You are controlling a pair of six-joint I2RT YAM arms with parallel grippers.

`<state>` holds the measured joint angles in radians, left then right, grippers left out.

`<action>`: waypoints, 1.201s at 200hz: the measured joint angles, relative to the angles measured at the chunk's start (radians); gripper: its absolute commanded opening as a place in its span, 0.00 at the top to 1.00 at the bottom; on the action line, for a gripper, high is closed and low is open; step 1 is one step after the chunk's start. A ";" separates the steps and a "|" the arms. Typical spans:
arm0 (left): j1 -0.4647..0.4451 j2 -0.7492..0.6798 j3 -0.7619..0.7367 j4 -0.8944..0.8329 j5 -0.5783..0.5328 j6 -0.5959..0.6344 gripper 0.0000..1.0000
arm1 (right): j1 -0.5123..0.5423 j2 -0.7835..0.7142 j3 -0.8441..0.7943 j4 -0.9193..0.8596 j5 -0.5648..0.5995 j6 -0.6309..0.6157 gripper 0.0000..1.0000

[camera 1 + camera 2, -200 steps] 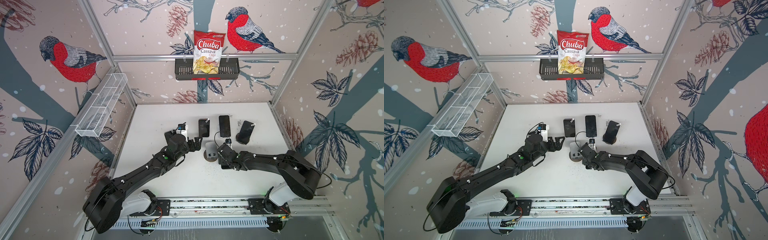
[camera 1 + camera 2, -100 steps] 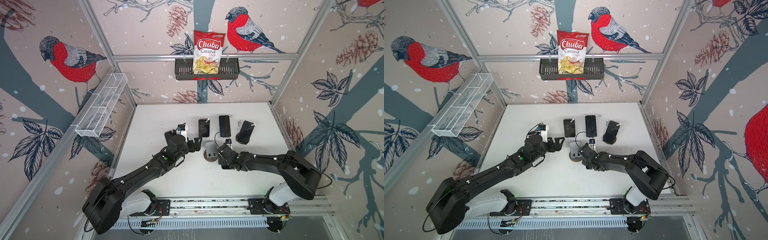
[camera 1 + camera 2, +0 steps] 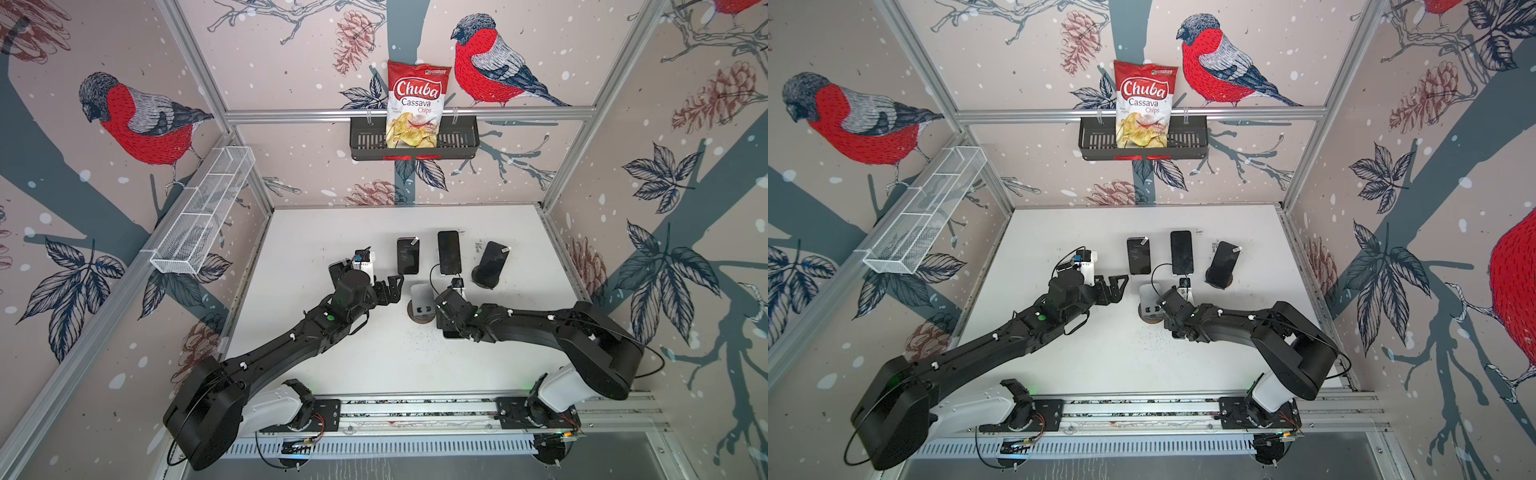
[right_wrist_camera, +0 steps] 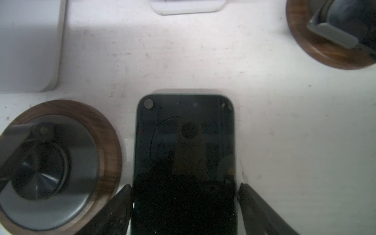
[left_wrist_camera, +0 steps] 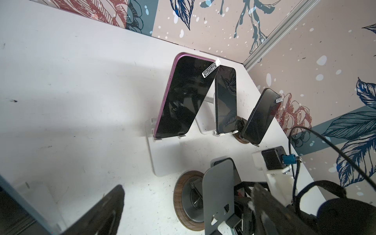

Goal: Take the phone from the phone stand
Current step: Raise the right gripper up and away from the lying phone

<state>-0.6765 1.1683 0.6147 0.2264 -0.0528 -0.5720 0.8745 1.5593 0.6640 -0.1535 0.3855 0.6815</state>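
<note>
Right claw apart astride the phone, its near end out of frame; left claw apart

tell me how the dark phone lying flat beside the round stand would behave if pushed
The phone looks rigid and glossy, so it would probably slide on the smooth white table rather than bend. Lying flat, it seems unlikely to tip or roll.

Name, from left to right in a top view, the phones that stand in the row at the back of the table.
purple-edged phone → longer dark phone → tilted black phone
</note>
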 measured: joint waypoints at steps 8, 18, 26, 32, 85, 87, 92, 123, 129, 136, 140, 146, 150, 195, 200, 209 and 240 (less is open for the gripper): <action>0.000 0.000 0.000 0.000 0.000 0.000 0.03 | 0.000 -0.004 0.000 -0.005 -0.001 0.001 0.12; 0.000 -0.001 0.000 0.000 0.000 0.000 0.04 | -0.001 -0.011 0.000 -0.014 -0.006 0.001 0.10; 0.000 -0.001 0.000 0.000 0.000 -0.001 0.04 | -0.005 -0.019 0.002 -0.031 -0.017 0.002 0.09; 0.000 -0.001 0.000 0.000 0.000 -0.001 0.03 | -0.006 -0.027 0.004 -0.045 -0.027 0.001 0.09; 0.000 -0.016 -0.001 -0.002 -0.003 -0.005 0.04 | -0.068 -0.147 0.039 -0.147 -0.059 -0.020 0.02; 0.000 -0.016 -0.001 -0.002 -0.003 -0.005 0.03 | -0.071 -0.151 0.039 -0.148 -0.059 -0.024 0.01; 0.000 -0.018 -0.001 -0.002 -0.004 -0.005 0.03 | -0.081 -0.169 0.041 -0.155 -0.060 -0.026 0.01; -0.001 -0.023 -0.001 -0.003 -0.011 -0.005 0.03 | -0.132 -0.261 0.045 -0.192 -0.061 -0.033 0.01; -0.001 -0.023 -0.001 -0.003 -0.011 -0.005 0.03 | -0.137 -0.277 0.047 -0.199 -0.061 -0.038 0.01; -0.001 -0.023 -0.001 -0.003 -0.013 -0.005 0.04 | -0.140 -0.291 0.052 -0.204 -0.061 -0.048 0.00; -0.001 -0.023 -0.001 -0.003 -0.013 -0.005 0.03 | -0.140 -0.299 0.056 -0.208 -0.064 -0.052 0.00; -0.001 -0.022 -0.001 -0.003 -0.016 -0.004 0.03 | -0.142 -0.311 0.061 -0.215 -0.067 -0.054 0.01; -0.001 -0.022 -0.001 -0.003 -0.019 -0.004 0.03 | -0.142 -0.319 0.066 -0.221 -0.069 -0.055 0.01; -0.001 -0.014 0.001 -0.003 -0.022 0.002 0.03 | -0.138 -0.348 0.116 -0.220 -0.092 -0.079 0.01; -0.001 -0.014 0.002 -0.003 -0.021 0.003 0.03 | -0.134 -0.348 0.121 -0.220 -0.095 -0.082 0.01; -0.001 -0.012 0.002 -0.005 -0.022 0.003 0.03 | -0.123 -0.346 0.130 -0.220 -0.101 -0.085 0.01; -0.001 -0.010 0.008 -0.009 -0.022 0.004 0.03 | -0.074 -0.303 0.179 -0.213 -0.108 -0.106 0.01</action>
<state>-0.6773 1.1584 0.6228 0.2173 -0.0746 -0.5682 0.8009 1.2560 0.8425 -0.3668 0.2779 0.5751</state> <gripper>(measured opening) 0.965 0.993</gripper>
